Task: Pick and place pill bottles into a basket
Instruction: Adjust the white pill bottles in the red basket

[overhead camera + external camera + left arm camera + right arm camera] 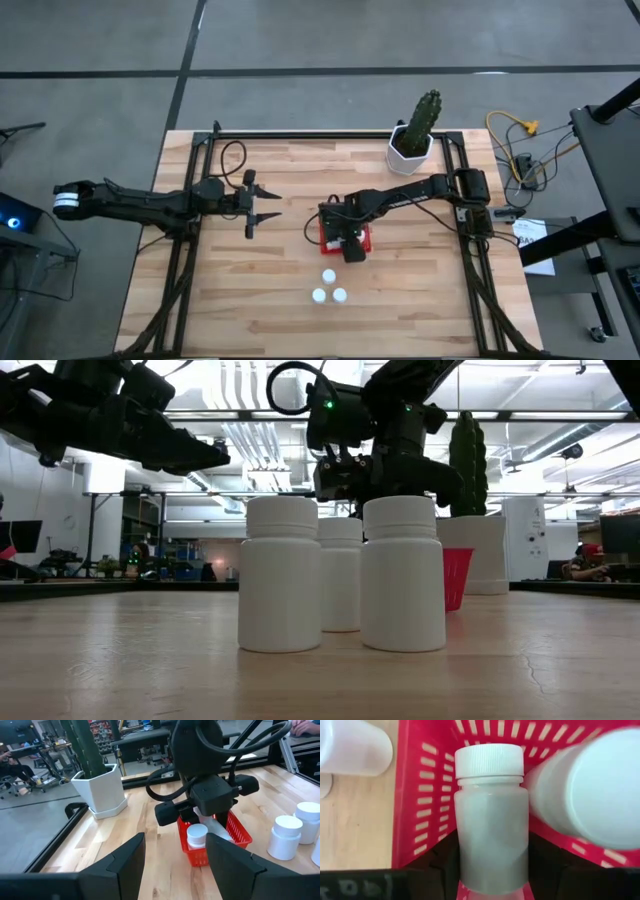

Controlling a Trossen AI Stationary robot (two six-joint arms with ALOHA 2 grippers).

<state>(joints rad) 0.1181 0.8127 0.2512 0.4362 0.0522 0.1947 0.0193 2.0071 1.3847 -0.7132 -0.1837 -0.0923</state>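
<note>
Right end effector [492, 870] clamping pill bottle [491, 820], inside red basket [420, 795]

Red basket, white bottles, pale striped wood.

White pill bottles [340, 573] with white ribbed caps; the basket [425, 795] bright red, walls patterned with rows of slots. Dark right gripper [352, 250], dark left gripper [262, 205], green cactus [424, 120] in a white pot [408, 157].

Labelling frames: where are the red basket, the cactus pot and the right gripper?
basket [239, 831], left wrist view, side wall.
cactus pot [409, 158], high view, white rim.
right gripper [492, 865], right wrist view, between fingertips.
</note>
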